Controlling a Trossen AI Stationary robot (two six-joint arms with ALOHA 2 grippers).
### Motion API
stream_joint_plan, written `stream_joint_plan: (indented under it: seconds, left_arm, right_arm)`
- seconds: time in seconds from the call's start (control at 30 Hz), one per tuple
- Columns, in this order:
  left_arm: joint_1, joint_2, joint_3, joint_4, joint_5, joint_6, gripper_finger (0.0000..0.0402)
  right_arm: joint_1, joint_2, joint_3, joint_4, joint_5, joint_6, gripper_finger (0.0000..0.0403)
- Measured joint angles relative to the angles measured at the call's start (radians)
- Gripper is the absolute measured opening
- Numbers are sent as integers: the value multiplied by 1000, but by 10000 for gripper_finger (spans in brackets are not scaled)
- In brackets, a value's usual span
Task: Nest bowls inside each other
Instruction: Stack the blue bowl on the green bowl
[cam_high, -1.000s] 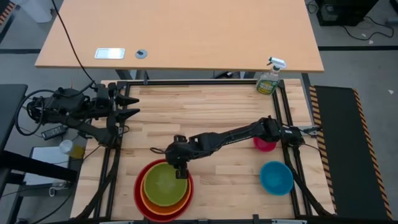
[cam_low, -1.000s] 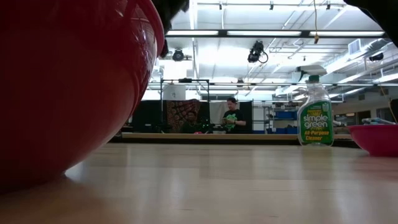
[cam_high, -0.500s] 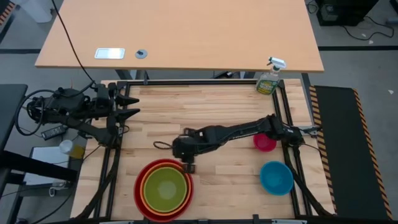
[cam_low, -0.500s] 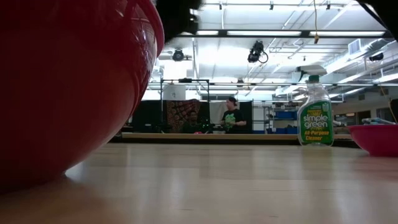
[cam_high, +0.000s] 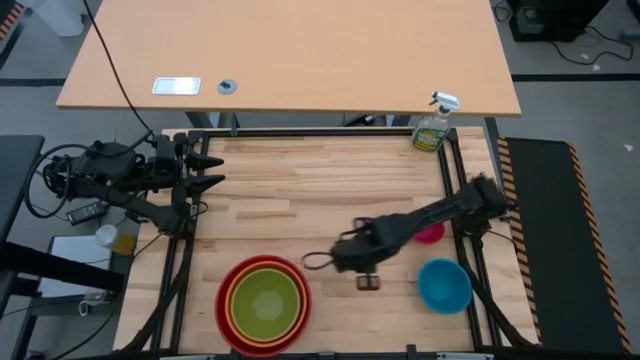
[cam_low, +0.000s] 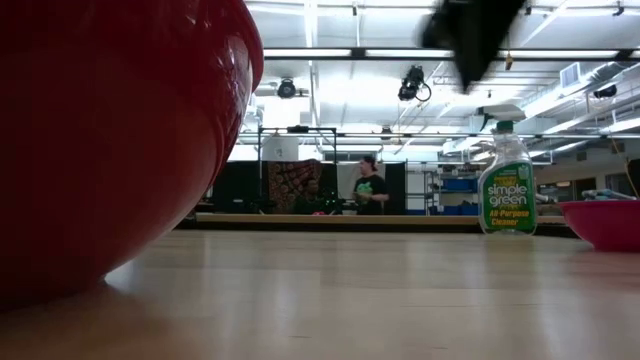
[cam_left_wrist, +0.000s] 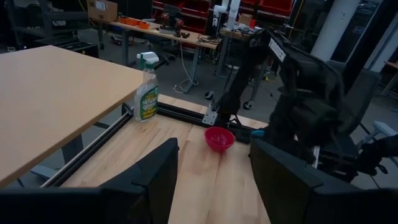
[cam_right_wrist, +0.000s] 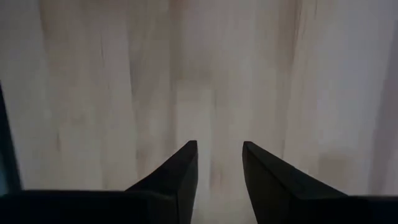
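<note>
Three bowls sit nested near the table's front edge: green (cam_high: 265, 303) inside orange (cam_high: 233, 300) inside red (cam_high: 222, 312); the red one (cam_low: 120, 130) fills the low view's left. The blue bowl (cam_high: 444, 285) stands alone at the front right. The pink bowl (cam_high: 431, 234) (cam_left_wrist: 219, 138) stands behind it, partly under my right arm. My right gripper (cam_high: 367, 283) (cam_right_wrist: 219, 149) hangs open over bare wood between the stack and the blue bowl, pointing down with nothing between its fingers. My left gripper (cam_high: 210, 170) (cam_left_wrist: 214, 180) waits open at the table's left edge.
A green spray bottle (cam_high: 433, 128) (cam_low: 506, 185) stands at the table's far right corner. A black frame rail (cam_high: 455, 190) runs along the table's right side. Bare wood (cam_high: 300, 190) lies across the middle and far part of the table.
My right gripper has left the green bowl's rim and swung toward the table's right edge, toward the blue bowl, staying at the same height and tipping to point straight down. The green bowl has settled level inside the orange one. The other bowls have stayed put.
</note>
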Motion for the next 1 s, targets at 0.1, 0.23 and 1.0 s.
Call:
stream_joint_plan:
  seconds: [0.1,0.23,1.0]
  left_arm:
    - [0,0,0,0,0,0,204]
    - [0,0,0,0,0,6,204]
    - [0,0,0,0,0,25,204]
  right_arm:
    - [16,-137,-183,-1,-60,66,134]
    - [25,-306,-379,-6,-142,102,134]
    - [99,-362,-707,25,-321,-343,154]
